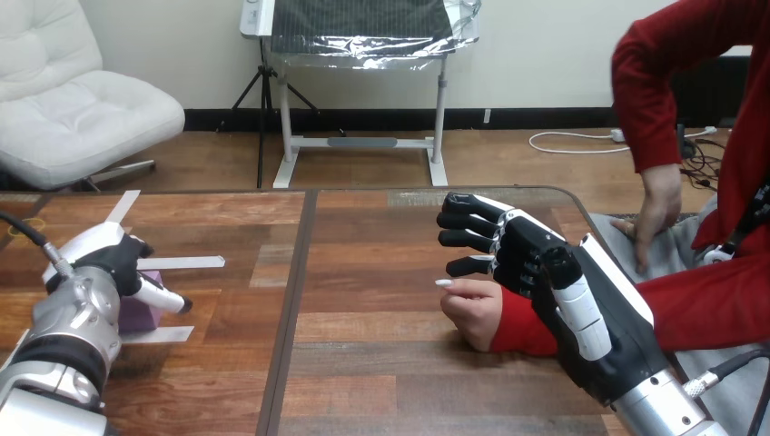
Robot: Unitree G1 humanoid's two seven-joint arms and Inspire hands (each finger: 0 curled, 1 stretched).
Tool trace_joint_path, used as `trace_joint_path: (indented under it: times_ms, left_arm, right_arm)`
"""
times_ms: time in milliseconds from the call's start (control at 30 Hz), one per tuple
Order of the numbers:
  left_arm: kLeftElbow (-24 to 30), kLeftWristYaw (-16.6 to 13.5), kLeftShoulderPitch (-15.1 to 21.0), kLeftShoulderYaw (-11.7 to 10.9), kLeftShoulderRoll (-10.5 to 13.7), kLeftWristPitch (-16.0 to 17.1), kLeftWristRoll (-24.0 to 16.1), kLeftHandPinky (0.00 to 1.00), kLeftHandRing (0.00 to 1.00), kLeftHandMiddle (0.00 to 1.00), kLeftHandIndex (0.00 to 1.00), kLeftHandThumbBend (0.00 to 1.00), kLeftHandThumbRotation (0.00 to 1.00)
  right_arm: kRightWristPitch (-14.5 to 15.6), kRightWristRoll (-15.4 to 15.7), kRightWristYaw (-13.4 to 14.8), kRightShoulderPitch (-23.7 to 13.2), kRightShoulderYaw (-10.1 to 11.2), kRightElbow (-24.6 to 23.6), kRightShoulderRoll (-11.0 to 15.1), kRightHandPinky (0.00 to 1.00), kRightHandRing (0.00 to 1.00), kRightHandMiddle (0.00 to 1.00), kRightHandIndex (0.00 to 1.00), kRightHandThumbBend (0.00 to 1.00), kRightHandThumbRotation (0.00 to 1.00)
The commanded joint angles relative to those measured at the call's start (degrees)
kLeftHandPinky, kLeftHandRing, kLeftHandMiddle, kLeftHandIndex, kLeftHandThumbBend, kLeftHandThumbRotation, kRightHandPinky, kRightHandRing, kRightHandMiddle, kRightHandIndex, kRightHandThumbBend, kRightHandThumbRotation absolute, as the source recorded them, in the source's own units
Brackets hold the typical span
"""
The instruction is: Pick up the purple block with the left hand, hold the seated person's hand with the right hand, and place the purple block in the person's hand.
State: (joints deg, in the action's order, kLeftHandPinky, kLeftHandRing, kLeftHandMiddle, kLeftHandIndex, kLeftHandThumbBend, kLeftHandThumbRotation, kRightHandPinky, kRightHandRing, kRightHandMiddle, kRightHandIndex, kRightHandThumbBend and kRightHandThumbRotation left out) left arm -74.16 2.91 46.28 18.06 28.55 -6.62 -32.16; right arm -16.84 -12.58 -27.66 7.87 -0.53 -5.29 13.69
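The purple block sits on the wooden table at the left, between two strips of pale tape. My left hand is right beside it, in front, and hides most of it. Right of centre, the person's hand with a red sleeve rests on the table, loosely closed and holding nothing. My right hand hovers over that wrist from the right, open, its fingers stretched out to the left above the person's hand and not curled round it. Whether the two touch, I cannot tell.
Strips of pale tape lie around the block, one more further back. A dark seam runs front to back through the tabletop. The person's other hand rests off the table at the right.
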Motion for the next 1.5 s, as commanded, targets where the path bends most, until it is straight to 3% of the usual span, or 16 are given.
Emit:
trace_joint_path:
  times_ms: [0, 300, 1100, 1300, 1467]
  left_arm:
    - [0.61, 0.90, 5.84, 1.58, 1.38, 0.53, -1.32, 0.87, 0.90, 0.90, 0.88, 0.67, 0.16]
    - [0.51, 2.78, 6.83, 2.59, 1.37, -0.76, -1.39, 0.91, 0.92, 0.90, 0.88, 0.66, 0.12]
    - [0.23, 4.46, 8.05, 6.04, 1.52, -0.53, -3.95, 0.84, 0.89, 0.88, 0.87, 0.60, 0.01]
    - [-0.09, 3.93, 8.40, 7.68, 1.20, -1.84, -5.37, 0.76, 0.86, 0.87, 0.86, 0.61, 0.00]
    - [-0.04, 3.14, 8.36, 8.17, 1.05, -2.13, -6.16, 0.54, 0.73, 0.79, 0.85, 0.61, 0.00]
  right_arm:
    - [-1.61, -0.29, -0.32, -2.60, 0.18, -2.67, 0.18, 0.71, 0.82, 0.83, 0.84, 0.89, 1.00]
    - [-1.41, -0.39, -0.30, -2.54, 0.17, -2.77, 0.13, 0.71, 0.81, 0.83, 0.84, 0.90, 1.00]
    - [-1.46, -0.67, -0.62, -2.56, 0.12, -2.91, 0.04, 0.71, 0.81, 0.83, 0.83, 0.91, 1.00]
    - [-1.25, -0.55, -0.53, -2.46, 0.12, -3.19, -0.06, 0.71, 0.82, 0.84, 0.83, 0.91, 1.00]
    - [-1.52, -0.72, -0.92, -2.51, 0.16, -2.88, 0.03, 0.71, 0.82, 0.84, 0.84, 0.90, 1.00]
